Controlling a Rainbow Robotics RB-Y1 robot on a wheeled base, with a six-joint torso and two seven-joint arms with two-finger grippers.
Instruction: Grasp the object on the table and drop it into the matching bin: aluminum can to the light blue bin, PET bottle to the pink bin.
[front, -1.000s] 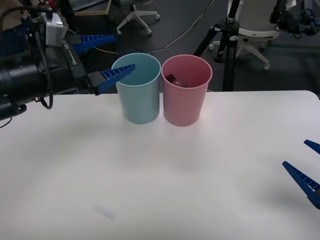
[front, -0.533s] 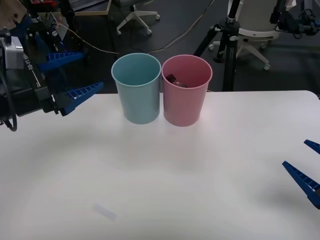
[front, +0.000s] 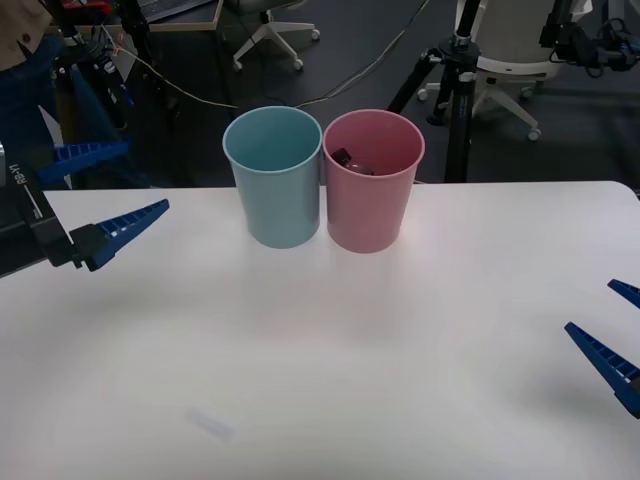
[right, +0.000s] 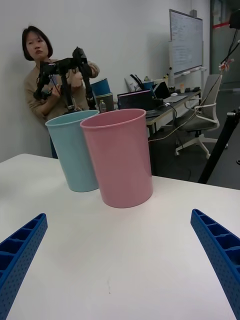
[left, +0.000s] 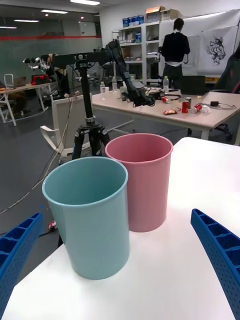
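The PET bottle (front: 350, 161) lies inside the pink bin (front: 372, 205); just its black cap and a dark part show over the rim. The light blue bin (front: 280, 195) stands touching the pink one on its left, both at the far middle of the white table (front: 350, 350). My left gripper (front: 147, 176) hangs open and holds nothing over the table's far left edge, well left of the bins. At the right edge, my right gripper (front: 590, 306) is open too, well above the table. Both bins show in the wrist views: pink bin (right: 120, 160) (left: 142, 185), light blue bin (right: 75, 152) (left: 90, 220).
Behind the table stand a black tripod (front: 455, 90) and office chairs (front: 510, 75) on a dark floor. A person (right: 42, 90) stands beyond the bins, touching nothing on the table. A faint smudge (front: 210, 425) marks the near left tabletop.
My left gripper has pulled back from the light blue bin's rim to the left and down, ending over the table's left edge. The right gripper and the bins have stayed put.
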